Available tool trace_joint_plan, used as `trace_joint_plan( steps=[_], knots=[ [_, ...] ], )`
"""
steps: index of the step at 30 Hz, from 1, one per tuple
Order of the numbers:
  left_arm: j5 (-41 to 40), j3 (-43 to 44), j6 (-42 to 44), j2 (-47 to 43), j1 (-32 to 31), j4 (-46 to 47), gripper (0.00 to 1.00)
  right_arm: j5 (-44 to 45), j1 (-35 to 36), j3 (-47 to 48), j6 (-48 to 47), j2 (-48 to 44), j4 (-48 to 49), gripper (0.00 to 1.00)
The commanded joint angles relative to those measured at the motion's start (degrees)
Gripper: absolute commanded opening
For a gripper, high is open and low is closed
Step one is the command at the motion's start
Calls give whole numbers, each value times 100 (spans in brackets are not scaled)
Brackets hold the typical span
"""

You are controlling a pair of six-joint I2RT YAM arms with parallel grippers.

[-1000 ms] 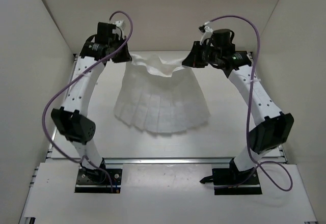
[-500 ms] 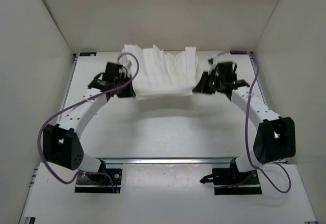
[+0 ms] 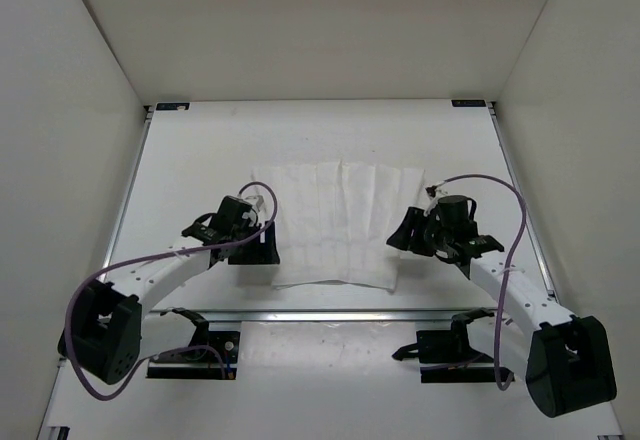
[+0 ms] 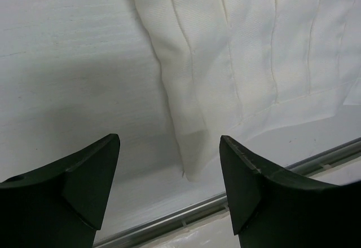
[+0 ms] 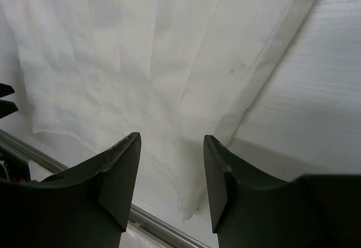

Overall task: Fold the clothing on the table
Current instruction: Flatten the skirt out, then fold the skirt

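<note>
Clothing (image 3: 338, 222) lies flat on the near half of the table (image 3: 200, 150), folded into a rough rectangle whose long creases run from far to near. Its lower edge rests just beside the front metal rail (image 3: 330, 313).

The left arm (image 3: 165, 270) is folded low, its elbow out near the table's left front corner and its forearm sloping up and inward to the garment's left side. The left gripper (image 3: 262, 245) points down at the lower left corner of the cloth. In the wrist view its fingers (image 4: 84, 169) are spread wide, with the corner lying on the table below the gap, free of both pads.

The right arm (image 3: 510, 290) mirrors this pose, elbow low by the right front corner and forearm reaching inward. The right gripper (image 3: 400, 235) hangs over the garment's right edge, fingers (image 5: 121, 169) parted and holding nothing, the hem showing between them.
</note>
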Motion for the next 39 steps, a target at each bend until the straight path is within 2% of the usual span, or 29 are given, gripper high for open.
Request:
trace_joint_plan(
  steps=[1,5,8,17,19,21,22,23,24,25,31,35,39],
  knots=[
    [-6,-253,-242,-241,-21,321,81,195,-36,-166,163,-200,41,46],
    [56,-288,-348,-356,-373,127,78,783,447,-96,181,-350,-627,45],
    [118,-542,-549,-417,-505,293,79,688,527,-218,225,-403,-891,46],
    [188,-973,-1129,-347,-944,1014,73,932,1414,-746,848,-535,-725,46],
    [171,-1140,-1244,-382,-971,1242,67,775,1494,-982,945,-570,-498,39],
    [154,-1211,-1332,-382,-989,1366,58,722,1495,-1115,981,-535,-426,27],
    [109,-1228,-1332,-391,-980,1436,48,766,1485,-1107,963,-570,-339,17],
    [109,-1237,-1324,-382,-980,1454,32,784,1494,-1081,946,-622,-391,1],
    [100,-1281,-1263,-426,-980,1454,22,801,1459,-1072,867,-666,-365,0],
    [48,-1212,-1262,-505,-954,1367,0,749,1381,-1019,858,-736,-452,0],
    [-190,-940,-1043,-1541,-550,376,0,608,1361,-711,655,-1508,-1006,0],
    [-304,-553,-1060,-2129,-646,-443,0,424,1354,-413,673,-1853,-1374,0],
    [-164,-604,-1296,-2570,-734,-725,0,414,1362,-219,752,-2230,-1832,0]
  ],
)
